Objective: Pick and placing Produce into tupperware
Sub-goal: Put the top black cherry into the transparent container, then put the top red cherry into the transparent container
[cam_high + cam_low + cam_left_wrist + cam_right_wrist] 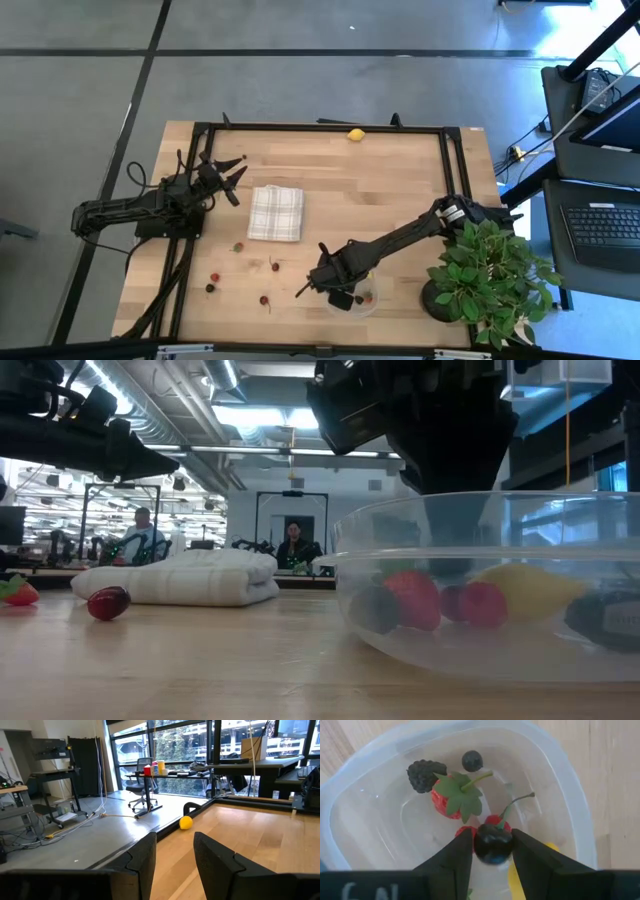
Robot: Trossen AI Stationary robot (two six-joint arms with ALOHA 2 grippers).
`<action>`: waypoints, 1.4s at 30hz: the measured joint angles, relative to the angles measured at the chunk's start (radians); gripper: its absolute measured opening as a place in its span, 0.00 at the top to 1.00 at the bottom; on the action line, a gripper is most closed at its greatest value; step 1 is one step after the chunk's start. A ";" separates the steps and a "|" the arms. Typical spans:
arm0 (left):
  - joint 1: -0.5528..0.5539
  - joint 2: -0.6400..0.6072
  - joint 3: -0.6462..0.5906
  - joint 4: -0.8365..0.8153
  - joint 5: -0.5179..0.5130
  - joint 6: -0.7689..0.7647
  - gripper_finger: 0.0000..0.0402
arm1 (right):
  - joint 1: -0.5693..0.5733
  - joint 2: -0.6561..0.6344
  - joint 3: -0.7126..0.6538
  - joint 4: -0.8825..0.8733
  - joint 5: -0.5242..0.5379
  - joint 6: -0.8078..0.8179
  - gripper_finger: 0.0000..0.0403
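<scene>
The clear tupperware (pixel 360 765) stands near the table's front edge (pixel 352 300). It holds a strawberry (pixel 451 799), a blackberry (pixel 422 775), a blueberry (pixel 472 760), a red berry (pixel 495 820) and a yellow lemon (pixel 517 880). My right gripper (pixel 493 840) points down over it, shut on a dark cherry (pixel 493 847). Loose berries (pixel 238 247) (pixel 264 299) lie on the wood left of the container. Another lemon (pixel 356 134) rests by the far rail. My left gripper (pixel 238 178) waits open at the left, pointing level, with nothing between its fingers. My right gripper pinches the dark cherry's round body (pixel 479 847) between its two fingertips, one on each side. The fingers come from above, pointing down. The cherry hangs inside the tupperware's rim, above the fruit on its floor; whether it touches that fruit I cannot tell.
A folded checked cloth (pixel 275 212) lies mid-table, between the two arms. A leafy potted plant (pixel 485 275) stands at the front right, close to my right arm. A black rail frame (pixel 320 127) runs along the table's edges. Bare wood stretches across the far half.
</scene>
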 joint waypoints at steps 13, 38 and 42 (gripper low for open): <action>0.000 0.000 0.000 0.000 0.000 0.000 0.69 | -0.013 -0.028 0.034 -0.108 0.172 -0.041 0.40; 0.000 0.000 0.000 0.000 0.000 0.001 0.69 | -0.113 -0.687 -0.437 0.315 0.404 -0.427 0.40; 0.000 0.000 0.000 0.000 0.000 0.001 0.69 | -0.151 -0.860 -0.698 0.590 0.380 -0.542 0.40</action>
